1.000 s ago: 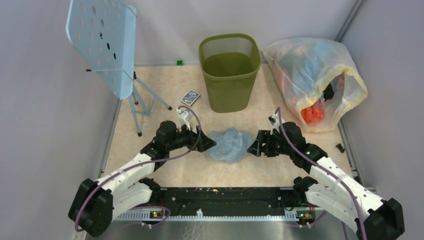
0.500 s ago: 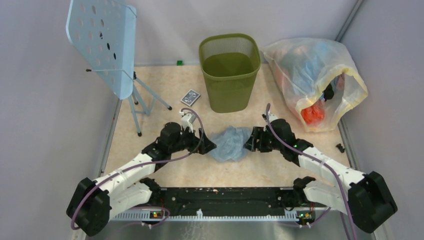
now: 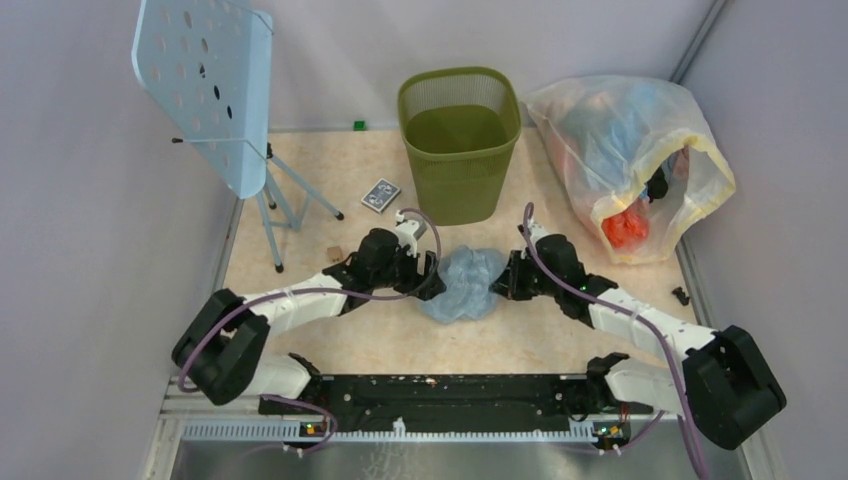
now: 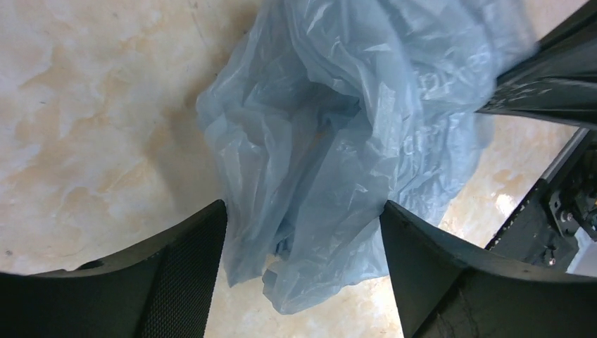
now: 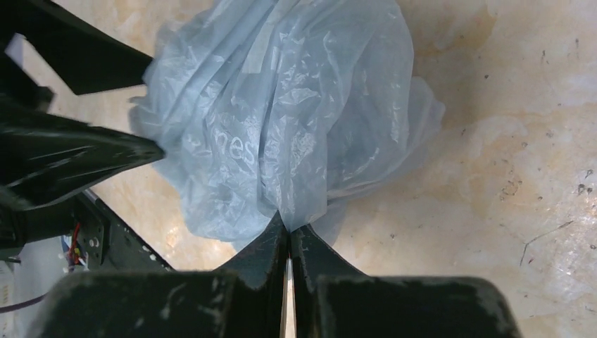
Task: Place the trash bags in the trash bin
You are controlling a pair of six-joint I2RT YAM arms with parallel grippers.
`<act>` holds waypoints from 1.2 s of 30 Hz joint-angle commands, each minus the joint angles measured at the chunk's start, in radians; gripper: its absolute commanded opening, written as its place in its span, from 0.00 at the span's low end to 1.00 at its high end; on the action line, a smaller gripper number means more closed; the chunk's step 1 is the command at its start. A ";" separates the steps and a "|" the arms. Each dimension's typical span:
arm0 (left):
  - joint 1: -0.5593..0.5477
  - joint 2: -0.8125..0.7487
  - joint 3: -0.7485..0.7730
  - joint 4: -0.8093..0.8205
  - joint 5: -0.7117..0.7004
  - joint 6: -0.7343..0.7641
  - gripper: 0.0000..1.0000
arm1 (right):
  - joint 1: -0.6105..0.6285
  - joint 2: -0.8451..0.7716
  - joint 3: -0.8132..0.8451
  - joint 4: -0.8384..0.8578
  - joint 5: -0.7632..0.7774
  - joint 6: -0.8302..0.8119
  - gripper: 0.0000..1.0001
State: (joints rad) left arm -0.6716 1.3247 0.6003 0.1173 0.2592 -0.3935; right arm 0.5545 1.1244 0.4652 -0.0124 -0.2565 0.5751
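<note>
A crumpled pale blue trash bag (image 3: 465, 283) with white lettering lies on the table in front of the olive-green trash bin (image 3: 460, 143). My right gripper (image 5: 290, 227) is shut, pinching a fold at the bag's (image 5: 281, 120) right edge. My left gripper (image 4: 303, 218) stands open, its two fingers straddling the left side of the bag (image 4: 331, 141). In the top view the left gripper (image 3: 430, 275) and right gripper (image 3: 503, 278) flank the bag.
A big clear-yellowish sack (image 3: 632, 165) stuffed with coloured items stands at the right of the bin. A pale blue perforated stand (image 3: 215, 85) on a tripod is at the back left. A small patterned card box (image 3: 380, 194) lies left of the bin.
Both arms have moved in toward the bag. The right gripper has shut on the bag's right edge. The left gripper has pushed forward around the bag's left side.
</note>
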 commanded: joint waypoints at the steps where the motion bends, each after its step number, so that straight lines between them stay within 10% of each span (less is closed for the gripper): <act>1: -0.003 0.060 0.003 0.144 0.082 -0.008 0.79 | 0.008 -0.089 0.039 -0.007 -0.040 -0.029 0.00; 9: 0.017 0.076 -0.014 0.110 0.013 -0.074 0.02 | 0.008 -0.228 0.149 -0.255 0.148 -0.068 0.00; 16: 0.105 0.025 -0.084 0.093 0.038 -0.120 0.00 | 0.008 -0.366 0.201 -0.373 0.369 -0.096 0.03; 29: 0.141 -0.063 -0.072 0.006 0.121 -0.094 0.00 | 0.007 -0.421 0.312 -0.445 0.337 -0.163 0.04; 36: 0.141 -0.115 -0.027 -0.038 0.188 -0.114 0.03 | 0.007 -0.341 0.299 -0.423 0.186 -0.136 0.51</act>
State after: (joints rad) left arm -0.5327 1.2610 0.5255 0.0891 0.3893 -0.4992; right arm 0.5545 0.7315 0.7444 -0.4561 0.0402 0.4290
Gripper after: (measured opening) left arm 0.020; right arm 0.427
